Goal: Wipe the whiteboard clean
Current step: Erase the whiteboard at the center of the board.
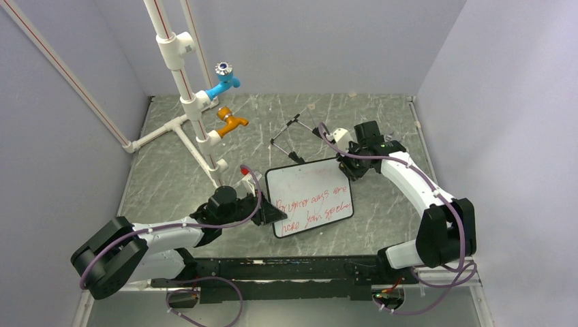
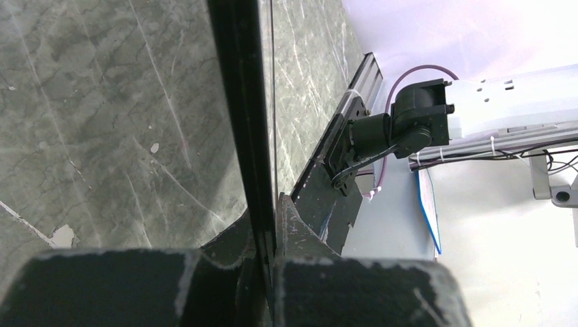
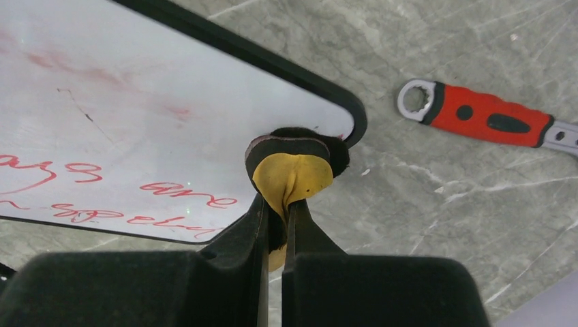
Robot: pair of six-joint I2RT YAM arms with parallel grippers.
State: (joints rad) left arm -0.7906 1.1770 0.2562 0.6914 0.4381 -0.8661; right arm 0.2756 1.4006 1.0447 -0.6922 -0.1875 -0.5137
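We see the whiteboard [image 1: 310, 197] near the middle of the grey table [image 1: 170, 184], with red writing on it. Our left gripper [image 1: 272, 212] is clamped on its left edge. Our right gripper [image 3: 276, 214] pinches the yellow eraser [image 3: 292, 174], which touches its far right corner.

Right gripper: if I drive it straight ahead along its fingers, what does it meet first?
The right gripper, shut on the squashed yellow-and-black eraser block, would press that block against the rounded corner of the black-framed whiteboard. The felt seems to sit at the frame there, though contact is hard to judge.
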